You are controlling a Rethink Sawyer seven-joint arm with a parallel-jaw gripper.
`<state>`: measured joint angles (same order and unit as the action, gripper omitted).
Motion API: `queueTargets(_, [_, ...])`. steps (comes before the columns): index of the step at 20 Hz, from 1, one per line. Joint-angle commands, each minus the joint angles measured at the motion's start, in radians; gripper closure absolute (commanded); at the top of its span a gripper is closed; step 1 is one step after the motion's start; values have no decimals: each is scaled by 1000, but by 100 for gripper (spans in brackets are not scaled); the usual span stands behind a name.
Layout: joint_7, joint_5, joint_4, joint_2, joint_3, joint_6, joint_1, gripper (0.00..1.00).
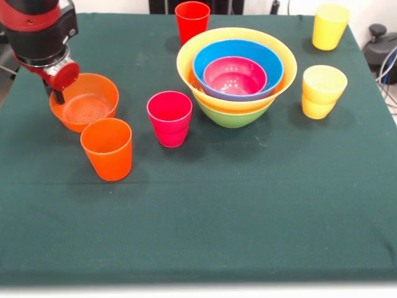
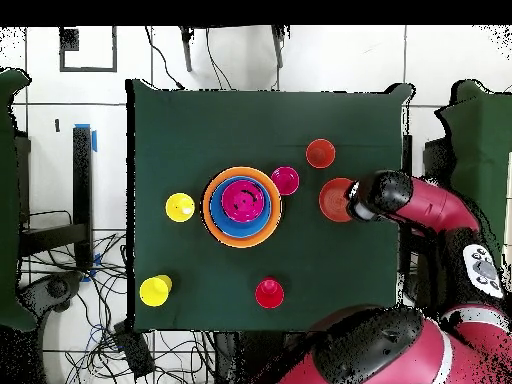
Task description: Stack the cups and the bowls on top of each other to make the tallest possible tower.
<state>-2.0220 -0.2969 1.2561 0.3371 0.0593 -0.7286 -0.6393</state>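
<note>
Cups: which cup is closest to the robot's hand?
The orange cup, standing just in front of the orange bowl that the hand hangs over. The pink, red and yellow cups all stand farther off.

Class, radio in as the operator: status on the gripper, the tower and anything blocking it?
Gripper over the orange bowl's rim, fingers unreadable. Tower: green base, yellow, blue, pink nested. Five cups loose; nearest, the orange cup. Nothing blocking.
</note>
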Motion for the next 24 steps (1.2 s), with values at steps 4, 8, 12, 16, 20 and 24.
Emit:
queueTargets(4, [52,-14,162,134,48,-24,46,100])
queueTargets(8, [34,4,239,205,49,-27,44,100])
queueTargets(12, [37,11,283,249,55,-28,37,100])
queueTargets(16, [42,23,307,278,63,-45,27,100])
queueTargets(20, [30,48,341,337,62,-89,36,100])
queueTargets(24, [14,68,346,380,58,-138,55,100])
